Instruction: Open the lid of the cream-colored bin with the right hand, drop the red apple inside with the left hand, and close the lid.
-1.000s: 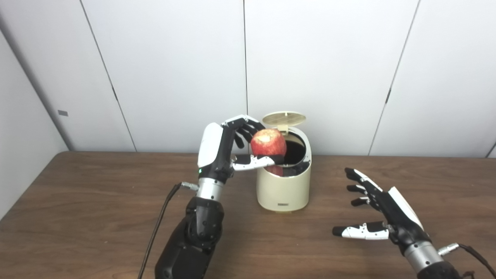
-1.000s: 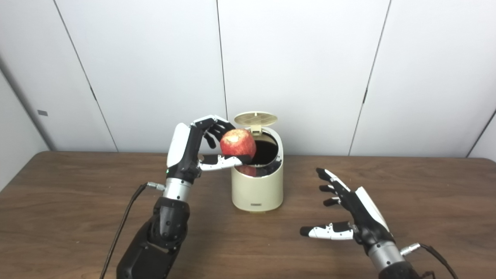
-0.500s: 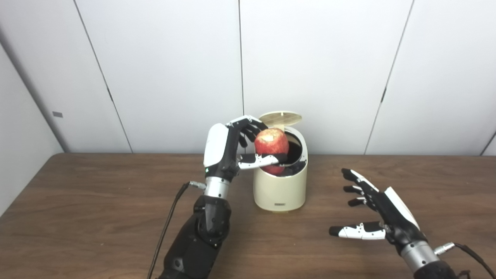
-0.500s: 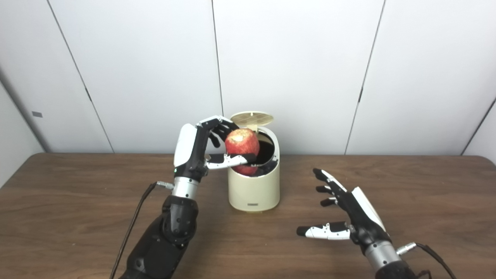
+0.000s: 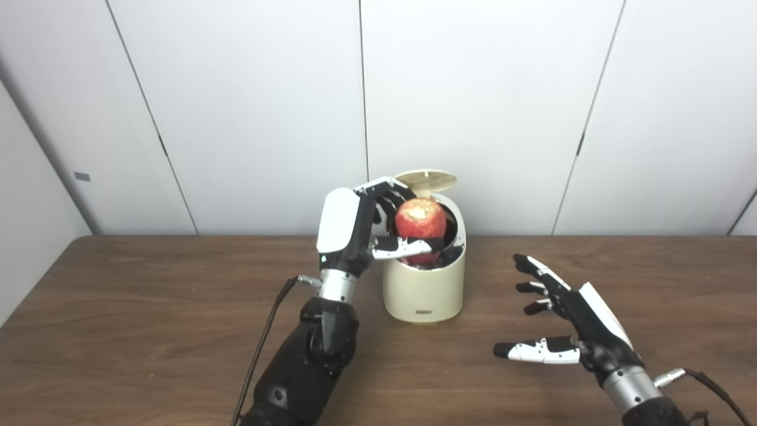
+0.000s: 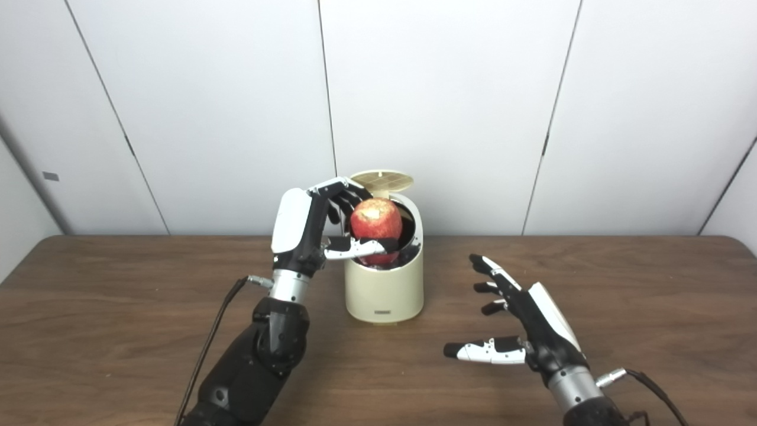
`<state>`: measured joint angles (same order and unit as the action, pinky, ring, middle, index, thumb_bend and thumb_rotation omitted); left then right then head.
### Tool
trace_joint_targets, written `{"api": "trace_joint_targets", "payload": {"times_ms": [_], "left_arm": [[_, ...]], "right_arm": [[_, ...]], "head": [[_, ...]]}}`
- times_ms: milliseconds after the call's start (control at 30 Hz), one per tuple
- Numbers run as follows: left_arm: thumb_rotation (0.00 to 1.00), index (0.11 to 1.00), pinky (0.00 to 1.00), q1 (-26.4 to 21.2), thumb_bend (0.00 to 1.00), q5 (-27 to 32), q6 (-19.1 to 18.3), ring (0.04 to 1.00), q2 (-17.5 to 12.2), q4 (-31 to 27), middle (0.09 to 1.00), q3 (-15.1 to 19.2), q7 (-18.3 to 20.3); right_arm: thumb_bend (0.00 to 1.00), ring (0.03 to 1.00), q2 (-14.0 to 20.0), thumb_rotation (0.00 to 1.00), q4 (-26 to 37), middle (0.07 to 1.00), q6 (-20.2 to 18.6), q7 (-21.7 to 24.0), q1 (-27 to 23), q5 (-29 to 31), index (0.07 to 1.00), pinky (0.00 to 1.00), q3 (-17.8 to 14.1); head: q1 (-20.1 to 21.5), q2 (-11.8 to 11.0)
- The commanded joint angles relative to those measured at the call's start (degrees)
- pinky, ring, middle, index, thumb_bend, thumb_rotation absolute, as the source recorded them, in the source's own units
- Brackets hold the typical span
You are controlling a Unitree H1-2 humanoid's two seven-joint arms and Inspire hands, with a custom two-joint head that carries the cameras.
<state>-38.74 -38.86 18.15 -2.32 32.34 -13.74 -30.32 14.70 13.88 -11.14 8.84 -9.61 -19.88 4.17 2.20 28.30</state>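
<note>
Nearest, at four o'clock, we are resting our right hand [image 5: 576,328] with fingers spread wide, holding nothing. Toward twelve, our left hand [image 5: 361,228] is pinching the red apple [image 5: 420,220] over the open cream-colored bin [image 5: 423,287]; it seems firm, smooth, likely slippery.
</note>
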Motion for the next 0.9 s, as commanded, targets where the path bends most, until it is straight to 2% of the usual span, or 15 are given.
{"api": "trace_joint_targets", "payload": {"times_ms": [0,67,133,467,767,867], "left_arm": [[0.06,0.571,0.35,-2.8,0.73,-1.0,-0.2,0.471,-0.4,-0.9,0.508,-0.4,-0.5],[0.13,0.627,0.38,-2.6,0.92,-1.3,-0.6,0.503,-0.4,-1.0,0.561,-0.8,-0.6],[0.15,0.648,0.40,-2.4,0.96,-1.5,-0.8,0.516,-0.5,-1.2,0.582,-1.0,-0.6],[0.18,0.668,0.40,-1.5,0.99,-1.3,-0.8,0.514,-0.7,-2.1,0.598,-0.8,-0.2],[0.18,0.661,0.40,-0.7,0.96,-1.3,-1.4,0.524,-1.2,-3.4,0.593,-0.6,0.4],[0.17,0.655,0.42,0.1,0.95,-0.6,-2.0,0.526,-1.5,-5.3,0.588,-0.3,1.9]], "right_arm": [[0.75,0.807,0.5,0.21,2.3,0.905,0.7,-0.7,-1.1,-0.3,0.899,0.64,-0.4],[0.75,0.808,0.5,0.23,2.5,0.907,0.4,-0.5,-1.1,-0.3,0.900,0.64,-0.4],[0.75,0.809,0.6,0.23,2.7,0.908,0.1,-0.2,-1.1,0.0,0.900,0.64,-0.5],[0.75,0.803,0.5,0.23,3.5,0.904,-0.9,0.1,-0.8,0.0,0.893,0.63,-0.4],[0.74,0.802,0.5,0.23,3.5,0.921,-1.0,0.4,-0.8,0.6,0.904,0.63,-0.3],[0.74,0.799,0.4,0.25,3.2,0.921,-0.7,0.3,-0.8,0.4,0.903,0.62,-0.2]], "head": [[0.0,0.1],[0.0,0.2],[0.0,0.2],[-0.1,0.6],[-0.2,0.7],[-0.2,0.7]]}}
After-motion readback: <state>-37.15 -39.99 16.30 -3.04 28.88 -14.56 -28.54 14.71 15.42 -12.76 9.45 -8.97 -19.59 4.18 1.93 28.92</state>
